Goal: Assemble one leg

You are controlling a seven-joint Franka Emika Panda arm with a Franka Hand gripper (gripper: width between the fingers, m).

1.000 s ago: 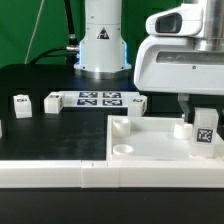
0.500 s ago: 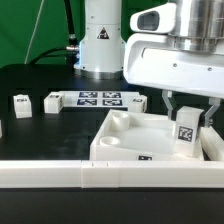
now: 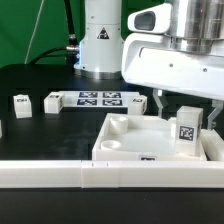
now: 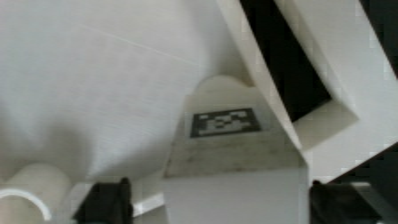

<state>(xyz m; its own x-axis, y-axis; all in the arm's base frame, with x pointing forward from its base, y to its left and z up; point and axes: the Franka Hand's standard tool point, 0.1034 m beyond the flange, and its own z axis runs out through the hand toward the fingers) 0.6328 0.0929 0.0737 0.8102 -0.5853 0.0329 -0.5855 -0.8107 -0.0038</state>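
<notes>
My gripper [image 3: 187, 113] is open around the leg [image 3: 185, 131], a chunky white post whose tag faces the camera. The leg stands upright at the corner of the large white square panel [image 3: 130, 142] nearest the exterior view's right. The leg's lower end is down at the panel's surface; whether it sits in a socket is hidden. In the wrist view the leg [image 4: 231, 150] fills only part of the space between my dark fingers [image 4: 112, 200], with the gripper [image 4: 222, 205] over the panel [image 4: 89, 80].
Two loose legs [image 3: 20, 105] [image 3: 52, 102] lie at the exterior view's left. The marker board [image 3: 100, 98] lies behind the panel, with another white part [image 3: 140, 102] at its end. A long white rail [image 3: 50, 173] runs along the front.
My gripper carried the leg toward the exterior view's left and slightly down. The panel shifted left with it and turned a little.
</notes>
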